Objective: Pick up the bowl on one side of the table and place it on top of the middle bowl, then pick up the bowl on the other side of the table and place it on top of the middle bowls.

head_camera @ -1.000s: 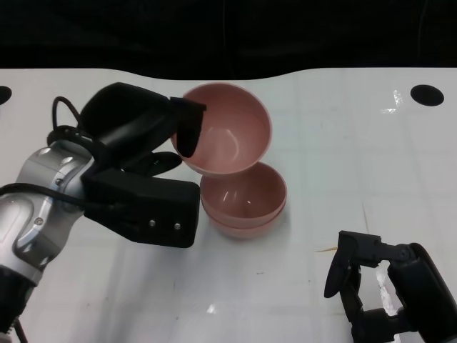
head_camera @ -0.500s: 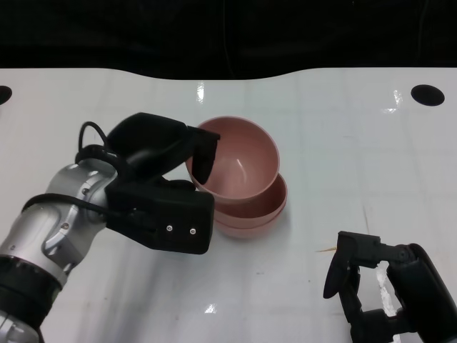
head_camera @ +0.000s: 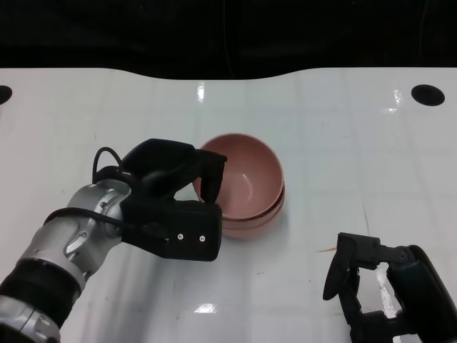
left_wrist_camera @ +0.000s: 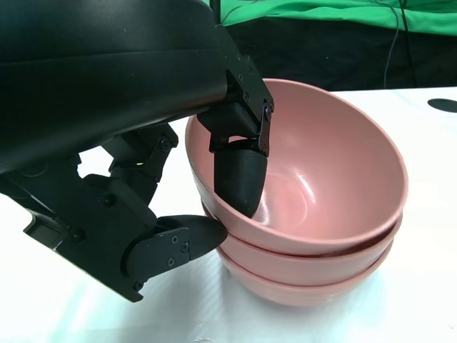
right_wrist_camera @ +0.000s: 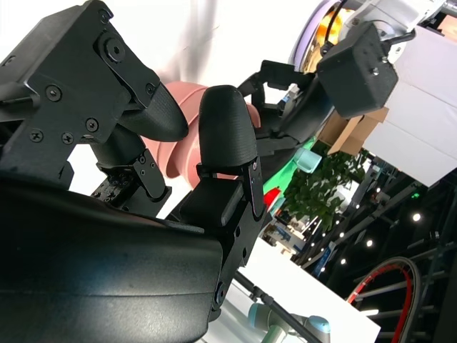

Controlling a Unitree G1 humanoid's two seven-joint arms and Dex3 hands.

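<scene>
Three pink bowls are nested in the middle of the white table [head_camera: 343,143]. My left hand [head_camera: 175,204] pinches the near-left rim of the top bowl [head_camera: 250,179], one finger inside it and the others outside. The left wrist view shows that top bowl [left_wrist_camera: 335,179] sitting slightly tilted in the two lower bowls [left_wrist_camera: 307,289], with a finger [left_wrist_camera: 239,175] against its inner wall. My right hand [head_camera: 378,293] rests at the table's lower right, fingers closed and holding nothing. In the right wrist view its fingers [right_wrist_camera: 228,136] are closed, with the pink stack [right_wrist_camera: 187,143] partly hidden behind them.
A round black hole [head_camera: 428,94] marks the table's far right corner and another hole [head_camera: 3,93] sits at the far left edge. A dark backdrop lies beyond the curved far edge. A small tan fleck [head_camera: 327,249] lies near my right hand.
My left hand has carried the tilted bowl down and toward me from above and behind the stack into the stacked bowls. The right hand has not moved.
</scene>
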